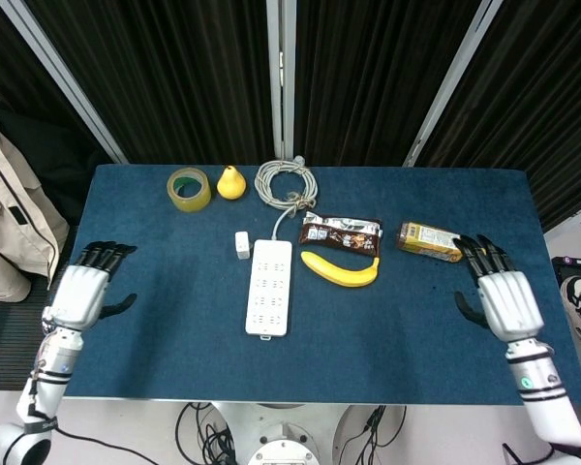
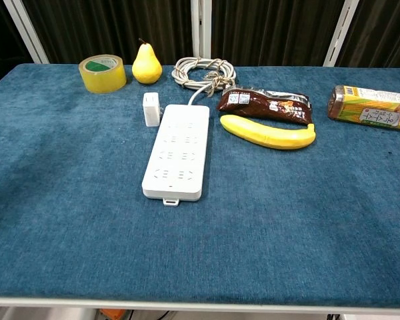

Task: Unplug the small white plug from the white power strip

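Note:
The white power strip (image 1: 270,287) (image 2: 177,150) lies lengthwise in the middle of the blue table, its sockets bare. The small white plug (image 1: 241,244) (image 2: 151,109) lies on the cloth just left of the strip's far end, apart from it. My left hand (image 1: 85,290) hovers at the table's left edge, fingers spread, holding nothing. My right hand (image 1: 499,294) is at the right edge, fingers spread and empty. Neither hand shows in the chest view.
A tape roll (image 1: 189,188), a pear (image 1: 231,182) and the strip's coiled cable (image 1: 286,181) sit at the back. A snack bar (image 1: 341,233), a banana (image 1: 340,270) and a drink bottle (image 1: 433,241) lie right of the strip.

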